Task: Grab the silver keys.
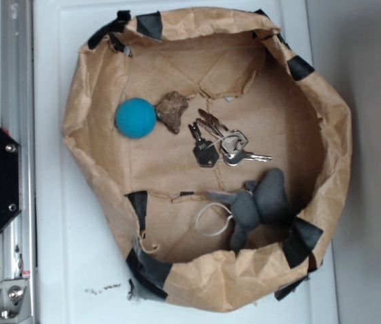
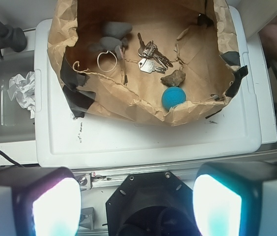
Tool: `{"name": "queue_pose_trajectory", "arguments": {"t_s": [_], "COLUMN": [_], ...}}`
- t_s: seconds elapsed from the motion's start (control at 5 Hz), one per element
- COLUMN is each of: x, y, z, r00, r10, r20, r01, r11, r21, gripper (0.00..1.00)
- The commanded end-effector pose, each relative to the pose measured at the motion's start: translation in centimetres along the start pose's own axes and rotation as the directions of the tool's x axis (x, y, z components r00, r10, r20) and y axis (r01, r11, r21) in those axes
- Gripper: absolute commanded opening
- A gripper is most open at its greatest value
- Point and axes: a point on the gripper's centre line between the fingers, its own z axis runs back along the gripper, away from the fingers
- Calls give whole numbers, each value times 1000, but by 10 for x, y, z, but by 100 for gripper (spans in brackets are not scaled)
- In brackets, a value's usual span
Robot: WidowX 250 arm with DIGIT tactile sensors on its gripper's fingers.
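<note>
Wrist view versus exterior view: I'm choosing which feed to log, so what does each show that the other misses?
Only the wrist view shows the open claw with its two glowing fingers, and a crumpled white paper wad in a side tray. Only the exterior view shows the brown paper bin's whole rim from overhead. Both show the silver keys, teal ball, brown rock-like lump and grey plush toy.

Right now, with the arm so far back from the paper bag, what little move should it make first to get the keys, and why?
Probably reach forward over the bag's near rim and stop above the silver keys. The fingers sit wide apart, well short of the bag, and the keys lie on its floor between the brown rock and the grey plush toy.
</note>
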Motion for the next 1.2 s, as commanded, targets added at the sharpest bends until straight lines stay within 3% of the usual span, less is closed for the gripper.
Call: {"name": "queue_pose_trajectory", "arguments": {"t_s": [0.0,0.4,0.6,1.0], "x": [0,86,113,142], "y": [0,-11,-8,26], "z": [0,-44,-76,-149], "r00": [1000,991,991,999], "r10": [0,104,104,-9], "r20": [0,83,79,47], "r01": [0,-111,-110,11], "r11": [1000,991,990,999], "r21": [0,80,85,-38], "gripper": [100,100,100,100]}}
